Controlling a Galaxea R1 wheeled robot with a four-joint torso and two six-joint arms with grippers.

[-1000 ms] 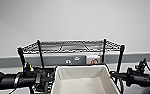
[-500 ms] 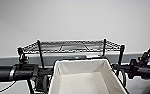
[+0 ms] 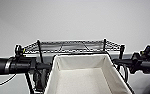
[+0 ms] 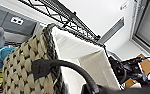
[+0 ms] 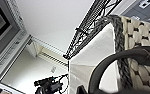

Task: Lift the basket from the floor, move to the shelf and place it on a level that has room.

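Your basket [image 3: 84,75] hangs high between both arms, its white lining facing the head camera, near end cut off by the frame edge and far rim just in front of the shelf [image 3: 73,46], about level with the top tier; both grippers are hidden beside the basket, so whether they're spread or pinching it I can't tell. In the wrist views you get the checkered weave [image 4: 21,70] and a dark loop handle [image 5: 116,65] up close, fingers impossible to make out. Against half a second ago, the basket sits higher and the boxes beneath the tier have slipped behind the basket.
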